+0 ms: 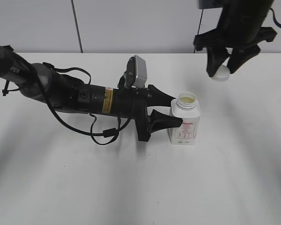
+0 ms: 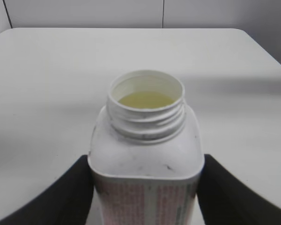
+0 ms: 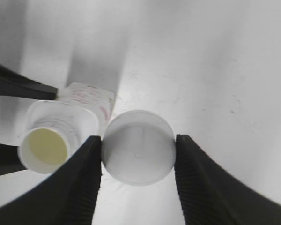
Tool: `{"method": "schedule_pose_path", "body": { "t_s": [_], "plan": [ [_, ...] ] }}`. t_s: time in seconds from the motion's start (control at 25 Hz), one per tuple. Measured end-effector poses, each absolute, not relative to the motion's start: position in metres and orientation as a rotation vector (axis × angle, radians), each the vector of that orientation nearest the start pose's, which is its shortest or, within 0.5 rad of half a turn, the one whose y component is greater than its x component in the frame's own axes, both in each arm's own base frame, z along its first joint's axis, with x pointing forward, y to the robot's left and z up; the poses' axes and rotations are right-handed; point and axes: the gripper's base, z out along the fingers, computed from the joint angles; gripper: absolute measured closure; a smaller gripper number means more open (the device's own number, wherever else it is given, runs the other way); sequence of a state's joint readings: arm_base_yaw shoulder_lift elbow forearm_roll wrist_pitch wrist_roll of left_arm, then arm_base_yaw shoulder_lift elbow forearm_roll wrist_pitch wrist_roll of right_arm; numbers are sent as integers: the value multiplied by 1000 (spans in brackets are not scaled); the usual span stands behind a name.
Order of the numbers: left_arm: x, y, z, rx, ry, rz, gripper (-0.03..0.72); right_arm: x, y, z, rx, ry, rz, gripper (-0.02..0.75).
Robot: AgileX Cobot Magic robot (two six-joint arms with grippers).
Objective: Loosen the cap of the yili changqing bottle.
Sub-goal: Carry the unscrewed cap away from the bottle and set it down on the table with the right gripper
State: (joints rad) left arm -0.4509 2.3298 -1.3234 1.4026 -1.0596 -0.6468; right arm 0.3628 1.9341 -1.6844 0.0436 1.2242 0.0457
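The yili changqing bottle stands upright on the white table, right of centre, with its neck open and pale yellow liquid inside. My left gripper is shut on the bottle's body, one finger on each side. My right gripper is raised above and to the right of the bottle and is shut on the cap, a white disc held between its fingers. The right wrist view shows the open bottle below and to the left of the cap.
The left arm with its black cable lies low across the table's left half. The white table spreads out in front; a pale wall stands behind it.
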Motion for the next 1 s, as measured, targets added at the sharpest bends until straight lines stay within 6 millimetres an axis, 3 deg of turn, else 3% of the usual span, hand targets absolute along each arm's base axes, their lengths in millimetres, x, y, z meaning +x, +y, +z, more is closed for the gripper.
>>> {"method": "schedule_pose_path", "body": {
  "t_s": [0.12, 0.32, 0.48, 0.68, 0.84, 1.0],
  "plan": [
    [353, -258, 88, 1451, 1402, -1032, 272, 376, 119, 260, -386, 2970, 96, 356],
    [352, -258, 88, 1452, 1402, -1032, 272, 357, 73, 237, -259, 3085, 68, 356],
    [352, -258, 88, 1452, 1402, -1032, 272, 344, 50, 214, -196, 3108, 52, 356],
    [352, -258, 88, 1451, 1401, -1033, 273, 341, 46, 189, -181, 3034, 55, 356],
    [352, -258, 88, 1451, 1401, -1033, 273, 349, 47, 182, -174, 2954, 61, 356],
    [352, -258, 88, 1451, 1400, -1034, 273, 356, 48, 160, -172, 2966, 58, 356]
  ]
}}
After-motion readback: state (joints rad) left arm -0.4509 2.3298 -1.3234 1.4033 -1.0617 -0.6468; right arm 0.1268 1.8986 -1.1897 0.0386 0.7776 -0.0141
